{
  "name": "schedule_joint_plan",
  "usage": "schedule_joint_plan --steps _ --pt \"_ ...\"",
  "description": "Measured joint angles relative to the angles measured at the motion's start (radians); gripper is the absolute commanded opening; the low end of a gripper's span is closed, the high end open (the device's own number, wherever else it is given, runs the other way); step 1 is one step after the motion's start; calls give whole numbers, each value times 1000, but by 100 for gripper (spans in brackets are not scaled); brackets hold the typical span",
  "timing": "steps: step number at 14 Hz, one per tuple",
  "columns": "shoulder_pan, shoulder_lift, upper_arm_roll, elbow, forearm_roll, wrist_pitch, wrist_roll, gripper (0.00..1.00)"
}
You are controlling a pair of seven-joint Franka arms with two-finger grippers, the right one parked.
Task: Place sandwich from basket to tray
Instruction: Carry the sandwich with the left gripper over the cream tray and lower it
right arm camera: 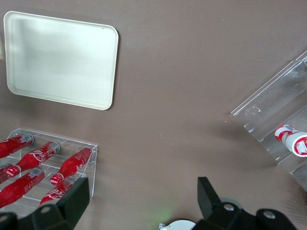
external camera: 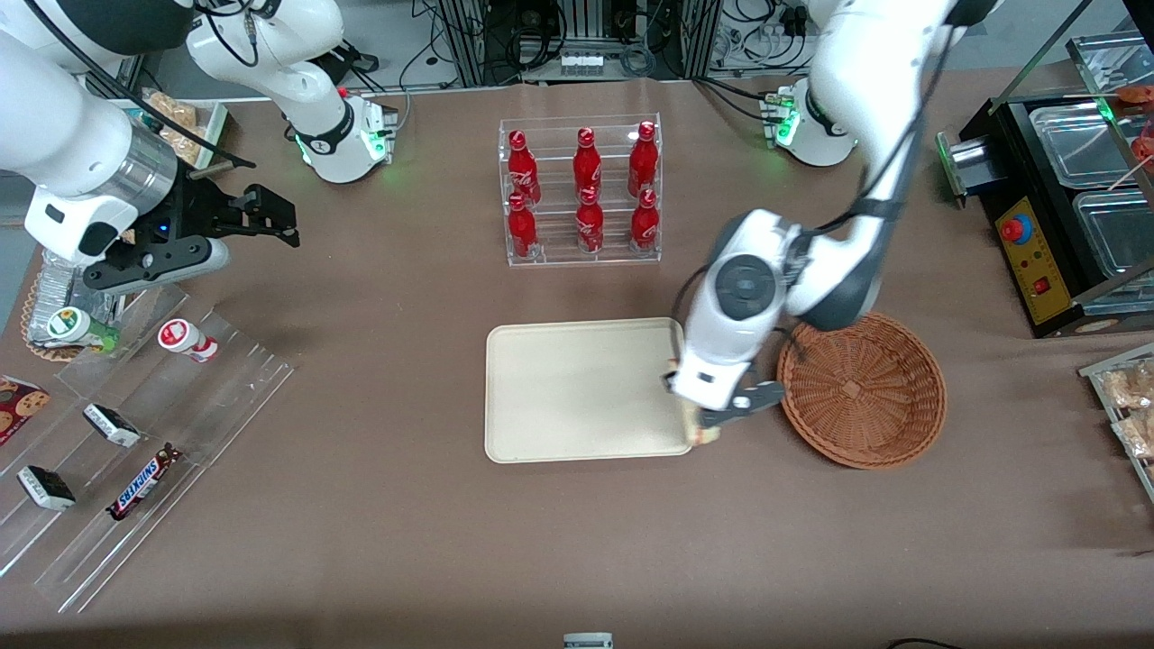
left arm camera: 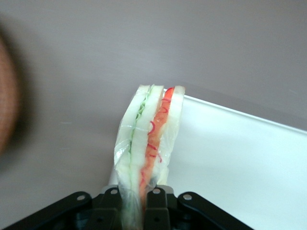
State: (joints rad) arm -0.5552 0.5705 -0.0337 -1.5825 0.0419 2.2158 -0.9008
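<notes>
My gripper (external camera: pixel 714 425) is shut on the sandwich (external camera: pixel 704 436), a clear-wrapped wedge of white bread with red and green layers (left arm camera: pixel 151 139). The fingers (left arm camera: pixel 160 203) pinch the wrapped wedge at its upper end. It hangs over the rim of the cream tray (external camera: pixel 577 392), at the tray's short side that faces the basket, near the corner closest to the front camera. The tray (left arm camera: pixel 240 167) shows bare under the sandwich, and in the right wrist view the tray (right arm camera: pixel 62 62) is bare too. The round woven basket (external camera: pixel 861 389) stands beside the tray with nothing in it.
A clear rack of red bottles (external camera: pixel 581 194) stands farther from the front camera than the tray. A stepped clear rack with snack bars (external camera: pixel 135 451) lies toward the parked arm's end. A black appliance (external camera: pixel 1055 207) and packaged pastries (external camera: pixel 1127 397) sit toward the working arm's end.
</notes>
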Motion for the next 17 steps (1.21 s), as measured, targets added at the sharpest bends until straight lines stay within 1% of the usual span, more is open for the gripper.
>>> schedule_joint_plan --steps 3,7,8,9,11,14,17 --pt "-89 91 0 33 0 127 -16 7" --pt "-160 156 1 71 0 144 -32 10" --pt "-164 162 2 73 0 144 -40 14" --pt "-167 169 3 74 0 147 -44 33" --pt "-171 188 4 74 0 174 -65 100" --pt "-171 187 8 93 0 179 -92 100" --pt "-170 111 23 128 1 59 -93 100"
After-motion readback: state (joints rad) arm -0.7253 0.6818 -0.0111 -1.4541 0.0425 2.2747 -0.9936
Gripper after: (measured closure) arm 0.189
